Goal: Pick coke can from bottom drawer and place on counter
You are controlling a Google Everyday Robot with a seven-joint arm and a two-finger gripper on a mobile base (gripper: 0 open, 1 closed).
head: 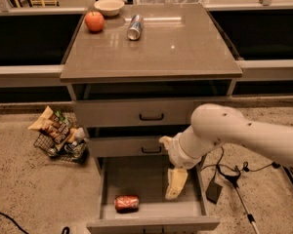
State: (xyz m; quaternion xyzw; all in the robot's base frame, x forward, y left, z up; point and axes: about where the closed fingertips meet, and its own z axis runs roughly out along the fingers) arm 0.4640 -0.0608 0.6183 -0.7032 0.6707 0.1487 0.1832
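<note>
Probably the coke can [126, 203], lying sideways in the front left of the bottom drawer [139, 177], is light, slippery, dentable, best gripped mid-body; the empty hand [176, 182] hangs nearby, fully open.

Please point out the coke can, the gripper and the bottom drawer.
coke can [126, 203]: camera view, its red side.
gripper [173, 189]: camera view, its tip, over the drawer's right side.
bottom drawer [136, 178]: camera view, bare floor.

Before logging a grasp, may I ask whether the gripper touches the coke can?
Apart. Camera view shows bare drawer floor between can and gripper, which hangs right of it.
</note>
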